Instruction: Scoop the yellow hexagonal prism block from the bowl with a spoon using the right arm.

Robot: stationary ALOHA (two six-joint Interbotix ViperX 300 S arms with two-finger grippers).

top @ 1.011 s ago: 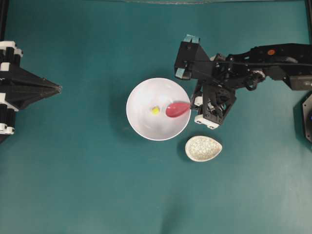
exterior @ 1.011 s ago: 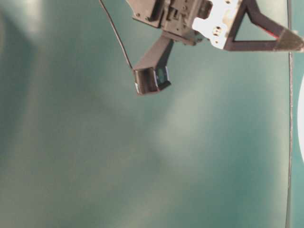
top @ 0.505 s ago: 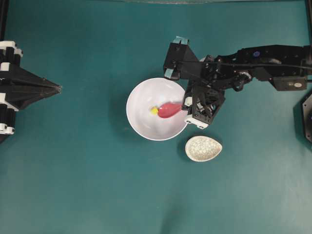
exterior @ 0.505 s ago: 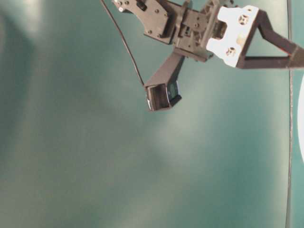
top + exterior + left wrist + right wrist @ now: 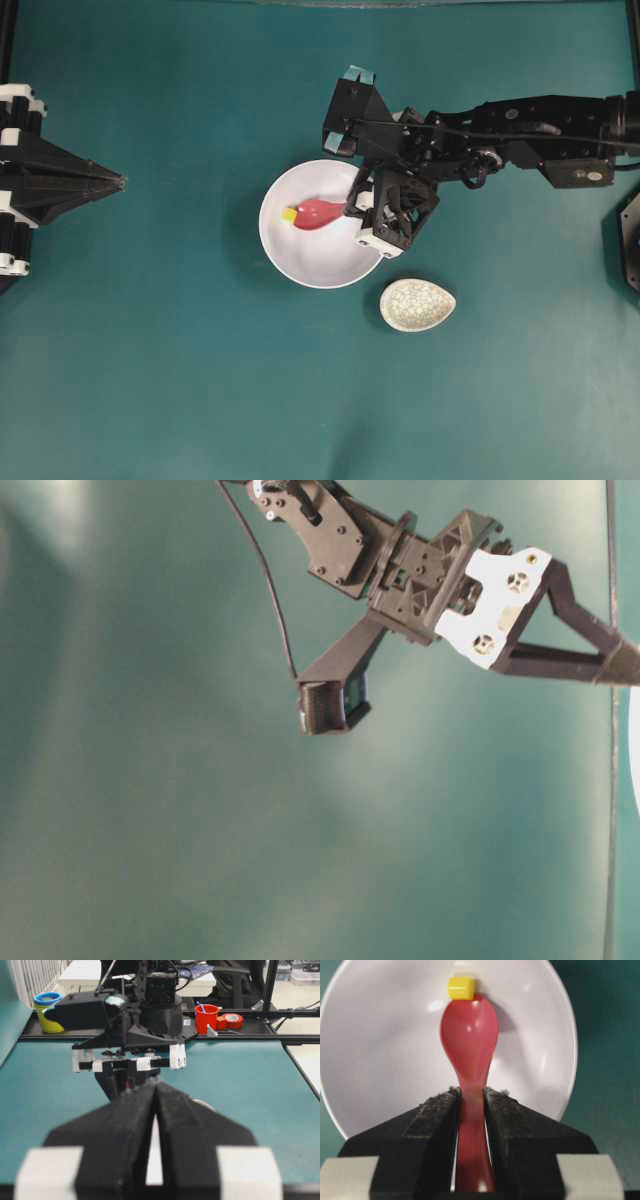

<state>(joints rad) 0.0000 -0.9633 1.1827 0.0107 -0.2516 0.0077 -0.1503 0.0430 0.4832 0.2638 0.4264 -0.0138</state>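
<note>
The yellow hexagonal prism block [image 5: 461, 988] is a very small, bright yellow piece with flat faces, much smaller than the scoop of the spoon [image 5: 469, 1035]. It lies inside the white bowl [image 5: 300, 262], on the left part of the bowl floor in the overhead view, and it touches the front tip of the pink-red glossy scoop. The right gripper [image 5: 470, 1097] is clamped on the spoon handle, with both black pads pressed against its sides. The left gripper [image 5: 155, 1125] is held still above the left edge of the table [image 5: 180, 380], its fingers closed together with only a thin slit between them. A small speckled oval dish [image 5: 417, 305] sits just beside the bowl, at its lower right.

Compared with one second ago, the right arm [image 5: 520, 125] has reached further over the bowl. The scoop has moved from the right rim toward the left, and the block has been pushed a little to the left with it.
</note>
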